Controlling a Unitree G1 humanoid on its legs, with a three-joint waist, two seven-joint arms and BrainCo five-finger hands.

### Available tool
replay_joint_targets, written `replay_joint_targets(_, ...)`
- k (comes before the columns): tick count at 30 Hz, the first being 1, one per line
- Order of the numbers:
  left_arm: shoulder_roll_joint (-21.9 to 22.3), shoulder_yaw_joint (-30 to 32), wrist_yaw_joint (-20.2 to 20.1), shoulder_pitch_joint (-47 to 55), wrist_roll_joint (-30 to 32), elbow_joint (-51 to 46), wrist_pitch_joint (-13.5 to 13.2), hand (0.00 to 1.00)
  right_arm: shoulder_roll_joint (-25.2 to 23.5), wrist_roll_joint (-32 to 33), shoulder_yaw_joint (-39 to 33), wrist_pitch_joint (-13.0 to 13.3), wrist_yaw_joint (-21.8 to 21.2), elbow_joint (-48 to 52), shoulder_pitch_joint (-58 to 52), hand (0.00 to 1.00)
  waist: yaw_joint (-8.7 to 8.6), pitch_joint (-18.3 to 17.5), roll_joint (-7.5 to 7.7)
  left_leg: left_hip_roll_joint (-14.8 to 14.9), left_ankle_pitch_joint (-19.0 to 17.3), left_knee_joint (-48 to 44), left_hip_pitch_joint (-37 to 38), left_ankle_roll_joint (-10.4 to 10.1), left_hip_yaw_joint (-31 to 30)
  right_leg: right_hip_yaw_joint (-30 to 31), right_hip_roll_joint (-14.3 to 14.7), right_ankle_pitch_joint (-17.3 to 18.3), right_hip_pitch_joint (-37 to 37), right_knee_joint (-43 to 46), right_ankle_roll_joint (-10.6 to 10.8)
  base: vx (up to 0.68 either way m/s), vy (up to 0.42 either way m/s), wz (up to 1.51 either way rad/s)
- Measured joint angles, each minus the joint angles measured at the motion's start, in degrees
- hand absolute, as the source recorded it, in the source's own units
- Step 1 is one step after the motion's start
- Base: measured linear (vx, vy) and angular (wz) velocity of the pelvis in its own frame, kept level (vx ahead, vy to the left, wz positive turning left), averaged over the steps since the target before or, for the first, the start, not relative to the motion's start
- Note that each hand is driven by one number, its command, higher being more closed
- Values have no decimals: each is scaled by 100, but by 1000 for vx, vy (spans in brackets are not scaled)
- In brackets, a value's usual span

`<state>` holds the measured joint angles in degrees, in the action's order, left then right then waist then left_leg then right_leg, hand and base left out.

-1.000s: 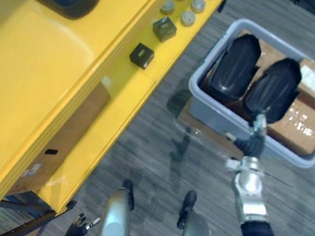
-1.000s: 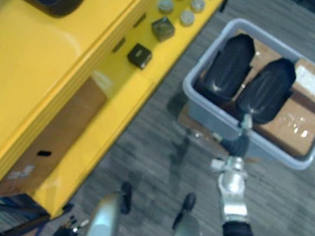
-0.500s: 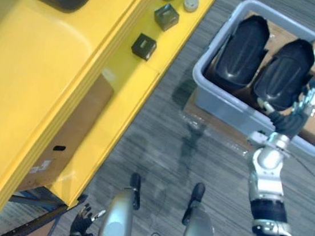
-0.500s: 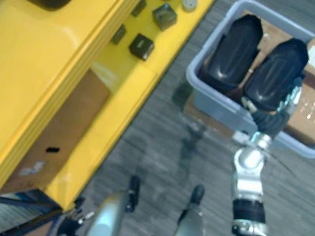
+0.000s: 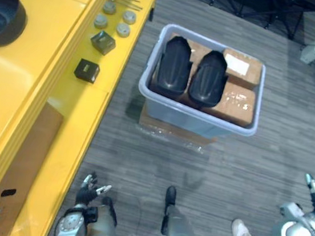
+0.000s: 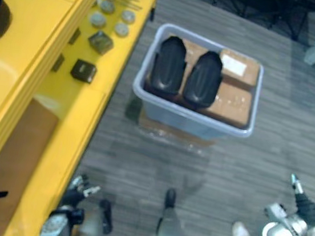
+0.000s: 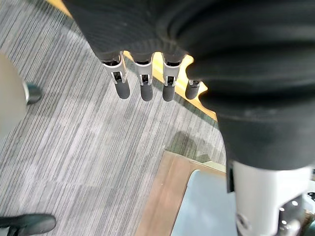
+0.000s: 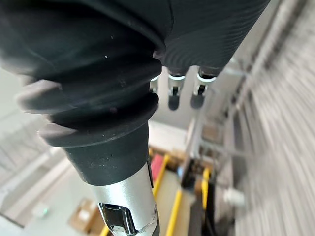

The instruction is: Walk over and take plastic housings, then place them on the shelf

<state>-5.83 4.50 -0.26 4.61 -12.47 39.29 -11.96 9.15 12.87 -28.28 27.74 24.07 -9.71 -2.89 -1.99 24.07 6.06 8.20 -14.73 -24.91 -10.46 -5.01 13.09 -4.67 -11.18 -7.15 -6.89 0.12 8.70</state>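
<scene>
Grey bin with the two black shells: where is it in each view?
Left eye view: grey bin at upper middle, right of the yellow shelf.
Right eye view: upper middle, right of the shelf.
Left wrist view: a grey corner past the fingers may be it; cannot tell.
Right wrist view: another part of the room.
Shared landmark: yellow shelf.

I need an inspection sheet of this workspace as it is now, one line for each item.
Surface: yellow shelf at the robot's left; grey floor.
Job's things: two housings side by side in the bin; third housing on the shelf's upper tier.
Clutter: black box, cube and discs on the lower tier; cartons in the bin.
Hands: left hand and right hand low, open, empty, apart from the bin.
Cables: nothing seen.
Surroundings: dark furniture legs beyond the bin.
</scene>
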Motion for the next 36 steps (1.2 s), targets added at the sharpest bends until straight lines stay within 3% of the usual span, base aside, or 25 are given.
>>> replay_joint_targets(3, -13, -85, 199, 4, -34, 22, 217, 0, 195, 66, 378, -59, -39, -86, 675, 0, 172, 110, -200, -16, 35, -100, -295, 19, -115, -110, -13, -32, -184, 26, -51, -94, -17, 14)
replay_joint_targets(6, -55, -46, 420, -15, -381, 313, 285, 0, 958, 222, 851, -406, 80, -909, 1990, 0, 295, 198, -447, -133, 174, -165, -765, 78, -396, -382, -105, -131, -447, 79, 32, -76, 5, 52)
replay_joint_targets(8, -123, -3, 448, -8, -550, 625, 292, 0, 1773, 624, 1039, -674, 108, -1820, 3063, 0, 500, 322, -701, -233, 273, -156, -988, 118, -538, -510, -182, -149, -623, 185, 42, -78, 26, 46)
replay_joint_targets(9, -128, -15, 437, 23, -551, 1107, 357, 0, 2404, 908, 1175, -770, 175, -2395, 3773, 0, 601, 418, -934, -326, 324, -159, -1147, 160, -666, -646, -259, -149, -729, 262, 43, -66, 40, 40)
replay_joint_targets(13, -56, -126, 320, 280, -743, 1688, 454, 0, 3604, 1355, 1599, -874, 378, -3404, 5025, 0, 794, 556, -1318, -536, 435, -163, -1563, 258, -796, -812, -455, -164, -1110, 413, 67, -50, 44, 33)
replay_joint_targets(15, -12, -334, 91, 410, -833, 1864, 457, 0, 4176, 1331, 1870, -1074, 691, -4002, 5667, 0, 926, 616, -1534, -681, 478, -176, -1751, 321, -837, -873, -594, -192, -1267, 454, 112, -47, 58, 26)
replay_joint_targets(18, 25, -360, -109, 438, -1023, 1854, 435, 0, 4386, 1327, 1956, -1201, 995, -4233, 5966, 0, 935, 587, -1604, -800, 517, -176, -1910, 360, -931, -937, -685, -210, -1391, 471, 135, -30, 38, 18)
replay_joint_targets(21, 30, -483, -336, 436, -1210, 1807, 429, 0, 4741, 1330, 2007, -1566, 1395, -4399, 6188, 0, 966, 568, -1634, -902, 524, -184, -2021, 371, -946, -948, -780, -235, -1485, 470, 175, -29, 28, 10)
replay_joint_targets(25, 174, -584, -534, 414, -1483, 1809, 440, 0, 5255, 1360, 2001, -2129, 1635, -4822, 6453, 0, 1069, 452, -1806, -978, 533, -208, -2212, 385, -955, -961, -847, -260, -1645, 467, 202, -28, 6, 6)
replay_joint_targets(28, 262, -731, -628, 414, -1697, 1813, 446, 0, 5289, 1525, 2001, -2407, 1850, -5007, 6499, 0, 1121, 331, -1980, -992, 536, -211, -2337, 387, -986, -985, -852, -260, -1732, 469, 203, -28, -26, 5)
replay_joint_targets(32, 295, -755, -739, 413, -1876, 1814, 455, 0, 5411, 1726, 1972, -2621, 2110, -5222, 6499, 0, 1250, 219, -2135, -1036, 550, -156, -2373, 379, -1059, -962, -873, -260, -1822, 470, 205, -11, -22, -2)
replay_joint_targets(36, 416, -756, -777, 394, -1905, 1816, 462, 0, 5669, 1792, 1942, -2710, 2108, -5221, 6497, 0, 1365, 121, -2269, -1132, 577, -48, -2373, 378, -1113, -946, -954, -255, -1899, 477, 210, -6, -2, 1)
